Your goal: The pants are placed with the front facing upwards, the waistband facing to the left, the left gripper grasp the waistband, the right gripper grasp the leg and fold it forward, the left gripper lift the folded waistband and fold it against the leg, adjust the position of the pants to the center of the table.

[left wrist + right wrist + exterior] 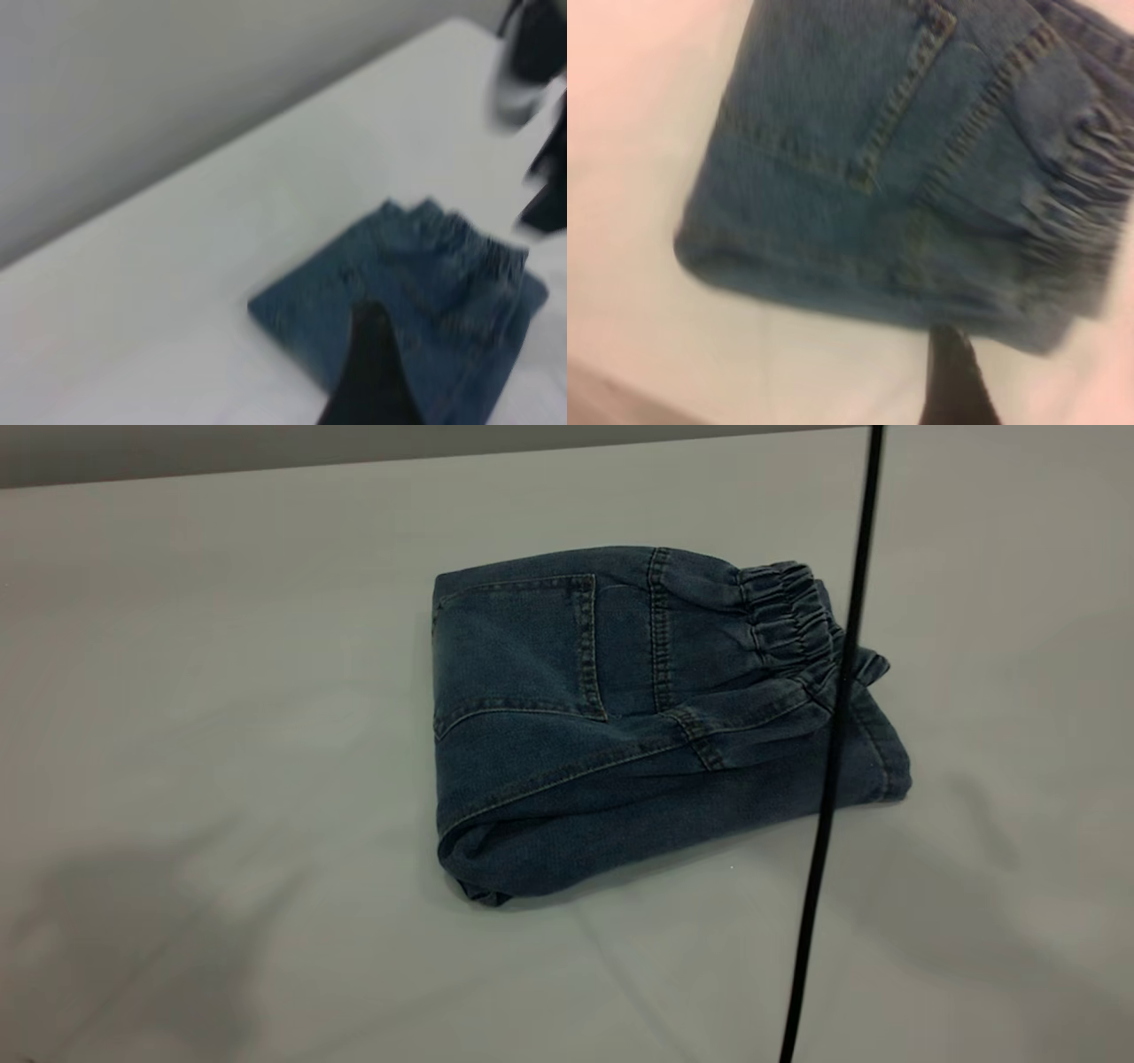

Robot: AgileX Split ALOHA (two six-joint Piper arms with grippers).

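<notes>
The blue denim pants (620, 717) lie folded into a compact rectangle on the white table (221, 646), patch pocket up. The ruched waistband (788, 611) lies on top at the bundle's right end. Neither gripper shows in the exterior view. In the left wrist view a dark part of my left gripper (372, 372) hangs above the pants (443, 292) and holds nothing; the right gripper (532, 62) is a blur beyond the waistband (478, 243). In the right wrist view my right gripper (955, 381) hovers just off the pants' (904, 159) long edge, near the waistband (1081, 186), apart from the cloth.
A thin black cable (833, 779) hangs in front of the exterior camera and crosses the pants' right end. Bare white tabletop surrounds the bundle on all sides. The table's far edge (354, 460) meets a grey wall.
</notes>
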